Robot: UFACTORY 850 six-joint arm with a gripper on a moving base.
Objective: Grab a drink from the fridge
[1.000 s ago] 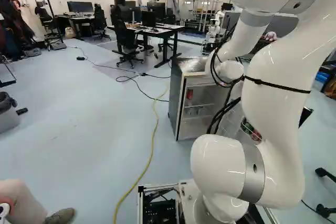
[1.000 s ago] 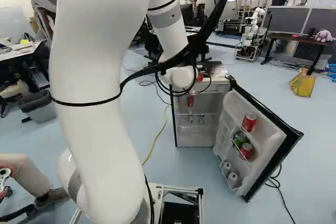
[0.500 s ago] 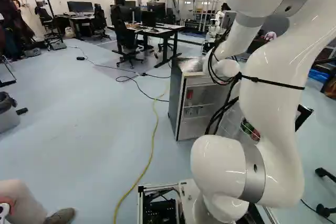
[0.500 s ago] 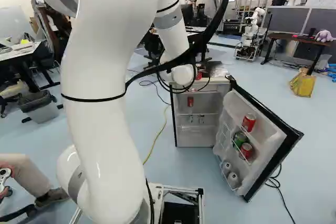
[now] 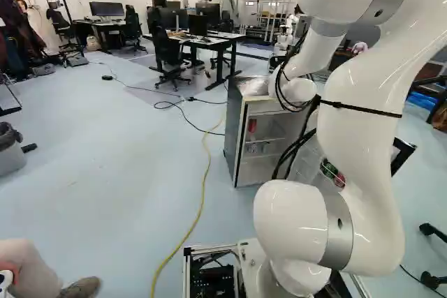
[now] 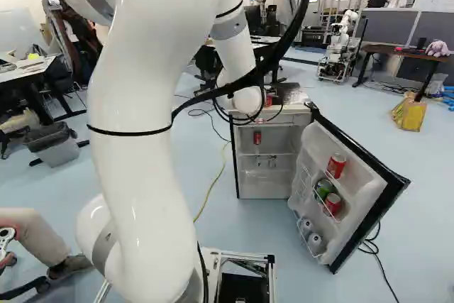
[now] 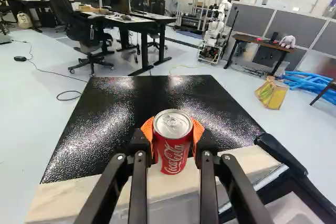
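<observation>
In the wrist view my gripper (image 7: 172,139) is shut on a red can (image 7: 173,156), orange pads against both sides. The can is upright at the front edge of the black fridge top (image 7: 152,98); whether it touches that top I cannot tell. Both base views hide the fingers behind the arm. The fridge (image 5: 236,130) stands with its door (image 6: 355,168) swung out to the right. Another red can (image 6: 257,137) is inside on an upper shelf. The door racks hold a red can (image 6: 336,166), a green can (image 6: 324,188) and a lower red can (image 6: 333,204).
Light glares on the fridge top. A yellow cable (image 5: 203,190) crosses the floor left of the fridge. Desks and a black chair (image 5: 166,54) are behind it. Another robot (image 6: 339,47) and a yellow bag (image 6: 409,113) stand farther back. A person's leg (image 6: 42,239) shows near the base.
My upper arm has shifted right in the right base view and slightly left in the left one. The wrist has moved a little, with the held can. The base has stayed still.
</observation>
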